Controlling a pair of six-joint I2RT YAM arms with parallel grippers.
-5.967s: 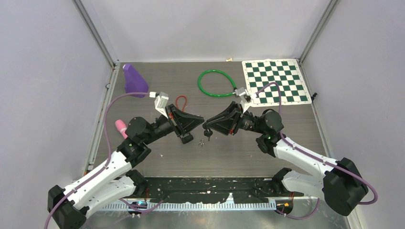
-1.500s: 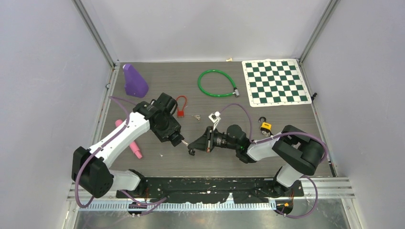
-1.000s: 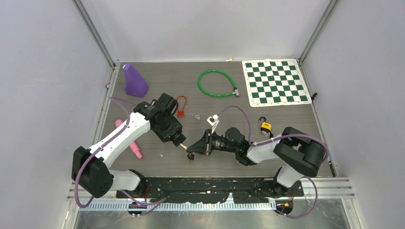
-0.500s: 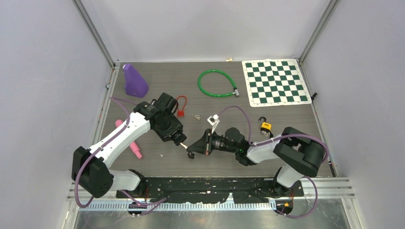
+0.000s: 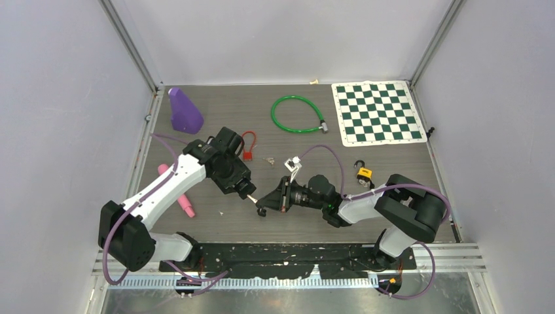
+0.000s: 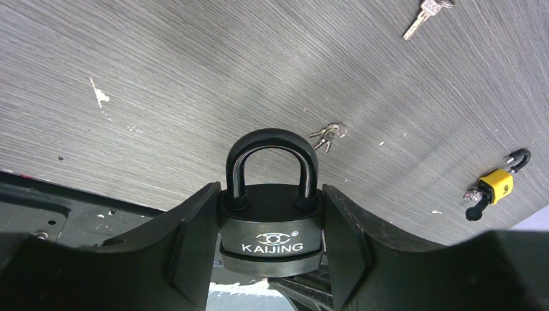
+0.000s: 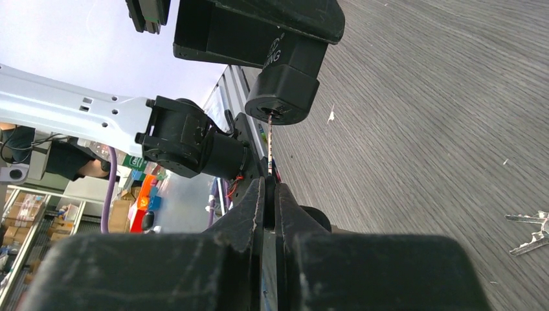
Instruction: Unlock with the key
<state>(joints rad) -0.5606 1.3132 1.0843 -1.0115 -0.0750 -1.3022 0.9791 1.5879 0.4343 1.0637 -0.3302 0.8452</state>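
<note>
A black padlock (image 6: 270,228) marked KAIJING sits upright between my left gripper's (image 6: 268,195) two pads, shackle closed and pointing away from the wrist. In the right wrist view its underside (image 7: 282,97) faces me, held by the left gripper (image 7: 259,26). My right gripper (image 7: 270,186) is shut on a thin key (image 7: 269,146), whose tip is at the keyhole. From above, both grippers meet at the table's middle: left gripper (image 5: 241,186), right gripper (image 5: 263,205).
A red padlock (image 5: 248,148) and loose keys (image 5: 268,159) lie behind the grippers. A yellow padlock (image 5: 363,173) lies to the right. Further back are a green cable lock (image 5: 296,114), a chessboard mat (image 5: 376,112) and a purple cone (image 5: 184,111). A pink object (image 5: 185,204) lies left.
The right gripper with the key has moved well down towards the padlock's underside. The left arm has moved down and sideways.
</note>
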